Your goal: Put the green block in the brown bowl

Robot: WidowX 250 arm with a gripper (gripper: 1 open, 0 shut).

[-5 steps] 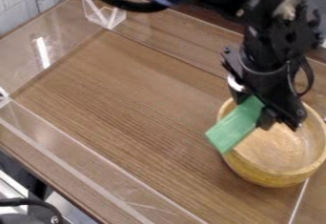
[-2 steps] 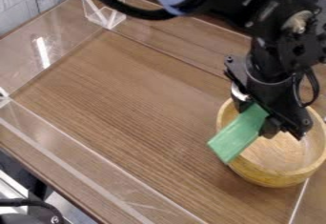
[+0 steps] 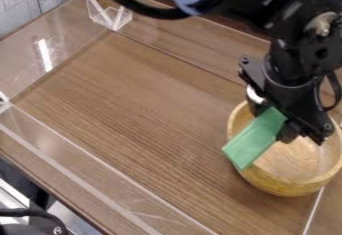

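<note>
Wood-grain tabletop (image 3: 120, 99), brown and fenced by low clear plastic walls, fills the view, and the round, thick-walled light tan wooden bowl (image 3: 301, 174) sits at its near right corner. Against that bowl the change over the last second is small but telling: the black robot arm has carried its load a little further right, so the flat, bright green rectangular block (image 3: 254, 139) now hangs more over the bowl's left rim than it did, though its lower end still juts out past the rim toward the table. That puts the task close to its end, I would judge — the block is above the bowl, not in it. The black gripper (image 3: 297, 119) hangs over the bowl's hollow, pointing steeply down, its jaws clamped on the block's upper end — the block slants down and leftward from them, clear of the wood as far as can be told.
</note>
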